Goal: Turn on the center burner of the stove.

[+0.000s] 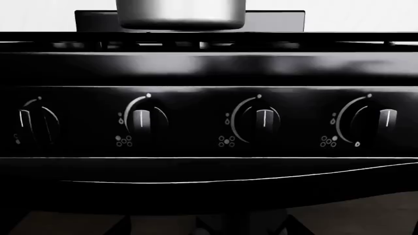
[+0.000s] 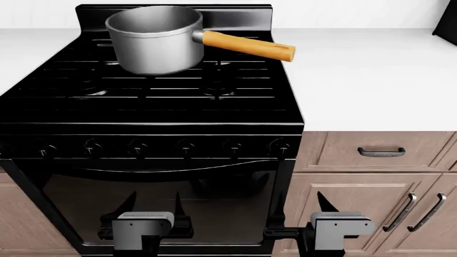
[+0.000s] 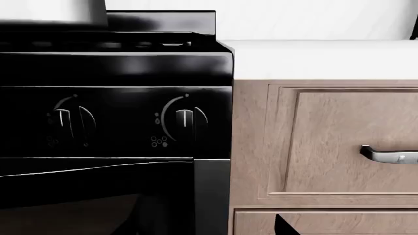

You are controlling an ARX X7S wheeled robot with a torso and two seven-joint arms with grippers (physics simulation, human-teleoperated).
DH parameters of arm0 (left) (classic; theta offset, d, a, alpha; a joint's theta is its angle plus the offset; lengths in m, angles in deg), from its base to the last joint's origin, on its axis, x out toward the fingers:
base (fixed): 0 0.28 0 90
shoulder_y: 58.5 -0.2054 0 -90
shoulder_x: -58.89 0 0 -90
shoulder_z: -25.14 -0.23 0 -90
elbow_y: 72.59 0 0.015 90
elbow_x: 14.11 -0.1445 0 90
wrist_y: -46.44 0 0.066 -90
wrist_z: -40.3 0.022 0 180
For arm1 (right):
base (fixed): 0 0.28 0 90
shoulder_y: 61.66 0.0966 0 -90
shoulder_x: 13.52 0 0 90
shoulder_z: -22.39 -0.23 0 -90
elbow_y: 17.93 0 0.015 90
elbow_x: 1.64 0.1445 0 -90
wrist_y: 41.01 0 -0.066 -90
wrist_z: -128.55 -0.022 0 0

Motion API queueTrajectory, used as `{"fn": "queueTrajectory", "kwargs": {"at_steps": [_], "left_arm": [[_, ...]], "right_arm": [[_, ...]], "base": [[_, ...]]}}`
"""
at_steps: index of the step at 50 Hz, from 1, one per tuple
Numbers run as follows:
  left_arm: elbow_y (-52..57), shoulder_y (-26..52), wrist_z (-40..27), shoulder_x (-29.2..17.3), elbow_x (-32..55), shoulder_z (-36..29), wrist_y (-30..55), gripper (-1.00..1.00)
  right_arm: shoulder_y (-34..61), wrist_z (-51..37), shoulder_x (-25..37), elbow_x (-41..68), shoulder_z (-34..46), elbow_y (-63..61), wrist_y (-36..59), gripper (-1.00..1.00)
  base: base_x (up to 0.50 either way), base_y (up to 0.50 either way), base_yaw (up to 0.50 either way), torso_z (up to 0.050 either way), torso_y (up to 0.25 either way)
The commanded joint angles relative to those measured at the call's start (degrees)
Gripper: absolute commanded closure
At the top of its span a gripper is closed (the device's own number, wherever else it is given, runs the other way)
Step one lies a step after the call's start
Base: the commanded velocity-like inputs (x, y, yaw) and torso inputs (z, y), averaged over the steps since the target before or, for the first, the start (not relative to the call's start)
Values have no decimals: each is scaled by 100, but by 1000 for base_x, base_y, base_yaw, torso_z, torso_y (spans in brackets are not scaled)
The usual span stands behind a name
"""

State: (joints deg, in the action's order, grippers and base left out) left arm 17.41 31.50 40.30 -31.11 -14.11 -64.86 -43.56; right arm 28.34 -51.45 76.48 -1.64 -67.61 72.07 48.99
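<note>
Plainly, glossy black stove [image 2: 150, 101], knobs [image 2: 185, 146] upright.

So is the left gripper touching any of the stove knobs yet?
Apart. The head view shows the left gripper low in front of the oven door, well below the knob row of the stove.

grey saucepan [image 2: 153, 40], white counter [image 2: 371, 80], wooden cabinets [image 2: 357, 184]
</note>
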Motion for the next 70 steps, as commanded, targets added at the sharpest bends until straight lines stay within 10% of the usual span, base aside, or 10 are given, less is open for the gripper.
{"fn": "queueTrajectory", "kwargs": {"at_steps": [1,26,70], "left_arm": [[92,5,-120,-87,103,-90,55,-100],[1205,-137,-311,-525,694,-33,600,-100],[1094,-195,-515,-791,854,-404,425,-100]], "right_arm": [[-70,-52,73,345,20,-243,71,-100],[-240,-561,604,51,436,-1705,1045,-100],[-254,-853,861,183,634,-1700,1126,-100]], "base": [[0,0,0,0,0],[0,10,0,0,0],[-52,500,0,0,0]]}}
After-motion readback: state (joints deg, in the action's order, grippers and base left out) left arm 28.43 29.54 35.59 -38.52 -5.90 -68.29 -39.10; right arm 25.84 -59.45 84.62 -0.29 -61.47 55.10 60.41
